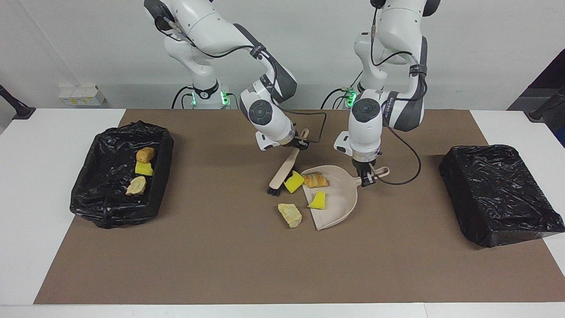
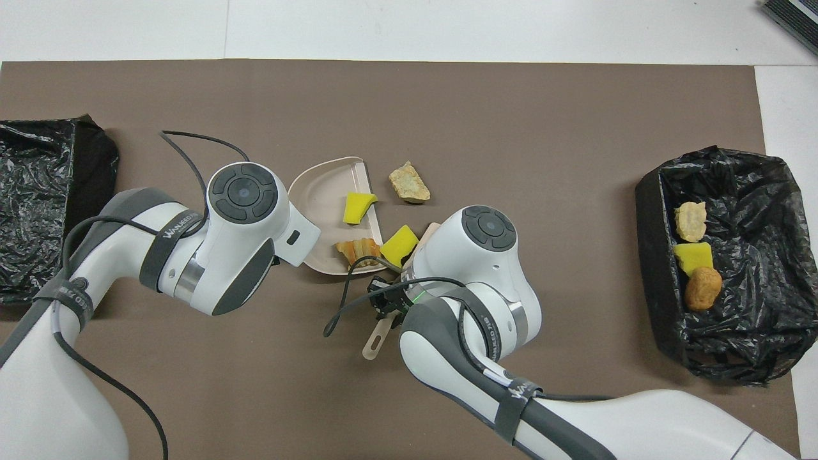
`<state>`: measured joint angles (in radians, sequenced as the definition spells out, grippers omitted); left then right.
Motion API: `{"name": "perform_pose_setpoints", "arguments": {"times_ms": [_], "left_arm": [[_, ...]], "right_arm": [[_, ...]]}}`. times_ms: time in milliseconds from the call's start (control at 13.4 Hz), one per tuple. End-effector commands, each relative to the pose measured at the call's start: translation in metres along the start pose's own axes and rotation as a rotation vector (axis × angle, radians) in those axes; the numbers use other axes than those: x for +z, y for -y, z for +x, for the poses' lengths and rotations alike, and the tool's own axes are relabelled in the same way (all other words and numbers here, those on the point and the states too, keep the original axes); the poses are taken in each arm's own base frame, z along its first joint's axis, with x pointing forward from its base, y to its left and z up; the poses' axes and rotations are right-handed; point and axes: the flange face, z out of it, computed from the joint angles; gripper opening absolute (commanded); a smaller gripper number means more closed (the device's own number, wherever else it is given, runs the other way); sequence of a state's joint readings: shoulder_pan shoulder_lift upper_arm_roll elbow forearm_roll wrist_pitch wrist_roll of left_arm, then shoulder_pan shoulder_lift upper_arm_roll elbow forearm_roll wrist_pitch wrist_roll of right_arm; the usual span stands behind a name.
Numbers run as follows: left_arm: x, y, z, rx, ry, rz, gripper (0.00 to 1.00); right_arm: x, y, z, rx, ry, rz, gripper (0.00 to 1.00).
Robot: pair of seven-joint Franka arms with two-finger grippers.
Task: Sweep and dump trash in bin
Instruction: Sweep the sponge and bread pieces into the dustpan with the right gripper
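Sweeping midway: right gripper (image 1: 302, 142), clamped on brush (image 1: 282, 173), nudges a yellow wedge (image 1: 293, 181) beside the dustpan (image 1: 339, 203) gripped by left gripper (image 1: 367, 178); three chunks (image 1: 142, 169) binned, one beige lump (image 1: 290, 215) loose.

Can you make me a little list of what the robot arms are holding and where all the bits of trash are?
left gripper: shut on the dustpan handle
right gripper: shut on the brush handle
brush: bristles on the mat, against a yellow wedge at the dustpan's mouth
in dustpan: orange-brown lump, yellow piece
on mat: pale lump, beside the dustpan's mouth
open bin: three pieces inside
covered bin: at the left arm's end
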<state>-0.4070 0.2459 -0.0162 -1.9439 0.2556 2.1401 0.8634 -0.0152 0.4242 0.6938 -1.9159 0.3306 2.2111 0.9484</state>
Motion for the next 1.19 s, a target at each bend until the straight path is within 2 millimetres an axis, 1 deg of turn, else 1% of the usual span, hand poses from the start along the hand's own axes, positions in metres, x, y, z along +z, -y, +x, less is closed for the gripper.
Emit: {"name": "perform_pose_setpoints", "arguments": {"times_ms": [0,149,224,298,447,596,671,746,895,969,1044,1118], "left_arm": [[0.002,-0.007,-0.003,0.035,0.008,0.017,0.0],[0.002,-0.007,-0.003,0.032,0.006,0.015,0.0],[0.002,-0.007,-0.003,0.032,0.006,0.015,0.0],[0.002,-0.007,-0.004,0.028,0.005,0.014,0.0],[0.002,-0.007,-0.003,0.028,0.004,0.015,0.0],[0.002,-0.007,-0.004,0.027,0.004,0.013,0.0],[0.002,-0.007,-0.003,0.024,0.003,0.014,0.0],[0.002,-0.006,-0.003,0.024,0.002,0.016,0.0],[0.002,-0.006,-0.003,0.023,-0.002,0.02,0.0],[0.002,-0.006,-0.003,0.022,-0.001,0.019,0.0],[0.002,-0.005,-0.003,0.022,-0.002,0.02,0.0],[0.002,-0.005,-0.003,0.021,-0.003,0.019,0.0]], "right_arm": [[0.009,0.029,-0.009,-0.029,0.053,0.112,0.0],[0.007,0.036,-0.017,-0.018,0.087,0.163,0.0],[0.004,0.039,-0.026,-0.034,0.086,0.165,0.0],[-0.004,0.038,-0.029,-0.055,0.08,0.151,0.0],[-0.031,0.028,-0.034,-0.124,0.068,0.091,0.0],[-0.06,0.011,-0.027,-0.211,0.036,0.0,0.0],[-0.074,0.008,-0.023,-0.257,0.021,-0.053,0.0],[-0.083,0.002,-0.012,-0.293,-0.006,-0.123,0.0],[-0.086,-0.012,0.006,-0.412,-0.077,-0.247,0.0],[-0.092,-0.021,0.022,-0.442,-0.094,-0.278,0.0],[-0.095,-0.036,0.046,-0.452,-0.098,-0.309,0.0],[-0.094,-0.045,0.068,-0.501,-0.116,-0.358,0.0]]}}
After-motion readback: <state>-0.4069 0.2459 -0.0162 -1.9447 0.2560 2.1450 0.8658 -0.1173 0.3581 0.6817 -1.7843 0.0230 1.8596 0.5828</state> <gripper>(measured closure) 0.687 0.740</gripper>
